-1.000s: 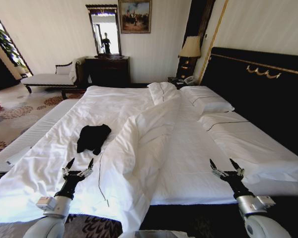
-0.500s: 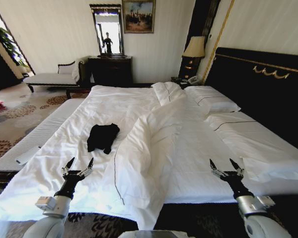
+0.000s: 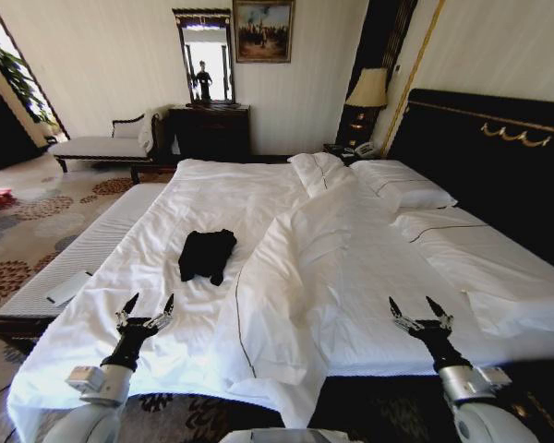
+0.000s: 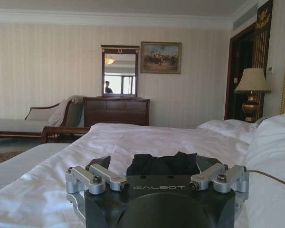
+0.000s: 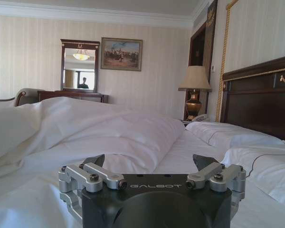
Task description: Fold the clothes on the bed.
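Head view: black T-shirt (image 3: 207, 255) bunched on bed (image 3: 212, 194), well ahead of left gripper (image 3: 145, 305), fingers spread, empty; right gripper (image 3: 421, 308) likewise splayed, empty | Left wrist view: T-shirt (image 4: 162, 164) lies beyond the open fingertips (image 4: 106, 162) | Right wrist view: right gripper (image 5: 150, 163) faces rumpled duvet (image 5: 109, 130).

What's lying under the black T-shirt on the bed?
The black T-shirt lies bunched on the bed's white duvet. Nothing else shows around it; whatever the fabric covers is hidden.

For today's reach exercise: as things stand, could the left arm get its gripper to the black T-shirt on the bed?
Probably yes. The left gripper hangs open, with bare duvet between it and the black T-shirt on the bed; the bunched fold lies off to the side.
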